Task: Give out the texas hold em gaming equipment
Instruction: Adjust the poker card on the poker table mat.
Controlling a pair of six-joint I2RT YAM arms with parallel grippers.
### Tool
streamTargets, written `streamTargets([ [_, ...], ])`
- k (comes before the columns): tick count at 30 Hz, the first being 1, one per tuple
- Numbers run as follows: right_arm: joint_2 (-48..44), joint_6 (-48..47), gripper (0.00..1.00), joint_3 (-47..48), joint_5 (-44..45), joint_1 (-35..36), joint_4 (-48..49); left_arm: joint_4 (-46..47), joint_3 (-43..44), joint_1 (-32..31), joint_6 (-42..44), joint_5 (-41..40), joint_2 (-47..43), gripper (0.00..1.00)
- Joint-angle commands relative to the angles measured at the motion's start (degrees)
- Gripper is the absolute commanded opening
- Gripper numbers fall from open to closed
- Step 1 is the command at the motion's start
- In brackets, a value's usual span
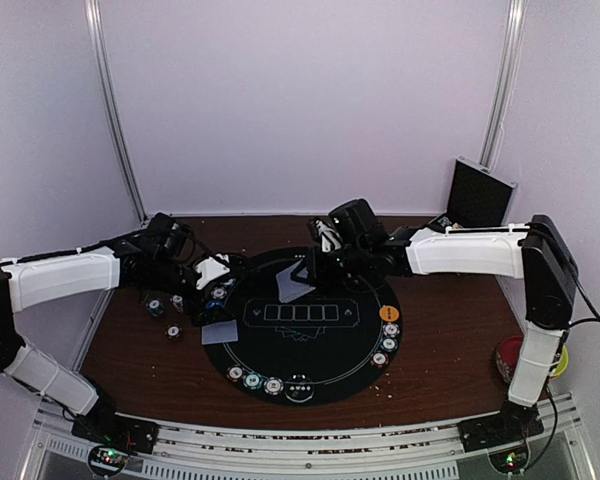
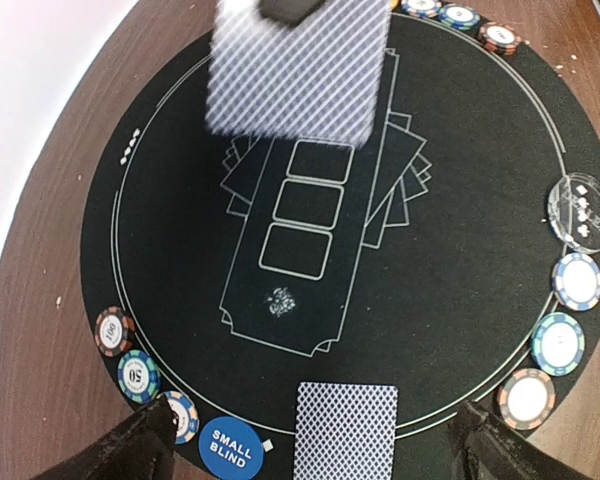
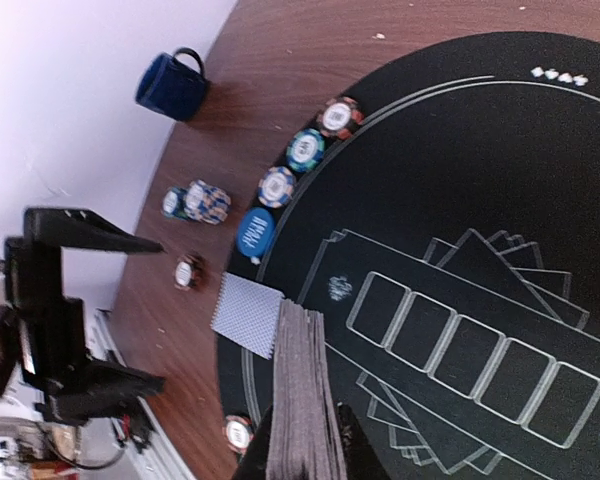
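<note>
My right gripper (image 1: 305, 272) is shut on a deck of grey-backed cards (image 3: 305, 400) and holds it above the round black mat (image 1: 330, 345); the deck also shows in the left wrist view (image 2: 300, 70). One card (image 2: 346, 430) lies face down on the mat's left edge, between the fingers of my open, empty left gripper (image 1: 216, 283). The blue small-blind disc (image 2: 228, 447) lies beside it. Striped chips (image 2: 138, 373) line the mat's rim. The orange disc (image 1: 389, 313) lies at the right rim. The red triangle marker is out of view.
Loose chips (image 1: 156, 305) lie on the wood left of the mat. A blue mug (image 3: 175, 87) stands near the left wall. The black case (image 1: 480, 195) stands open at the back right. The red bowl (image 1: 508, 355) and yellow bowl (image 1: 561, 360) sit behind the right arm.
</note>
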Motion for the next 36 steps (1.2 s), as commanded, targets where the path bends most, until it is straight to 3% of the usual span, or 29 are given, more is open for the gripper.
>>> streamTargets([
  [1,-2.6,-12.2,0.0,2.8,7.6,0.2,-20.8,3.4,1.2,1.4,-2.8,-1.0,1.5,0.98],
  [10,1.8,-20.0,0.0,13.3,18.6,0.3,-39.7,4.9,1.1,1.8,-4.4,-3.7,2.3,0.98],
  [25,15.3,-22.2,0.0,23.8,27.0,4.7,-47.4,5.6,0.6,1.8,-4.7,-4.6,2.6,0.98],
  [36,16.0,-22.4,0.17,23.6,27.2,5.1,-47.4,5.6,0.6,1.8,-4.7,-4.7,2.9,0.98],
])
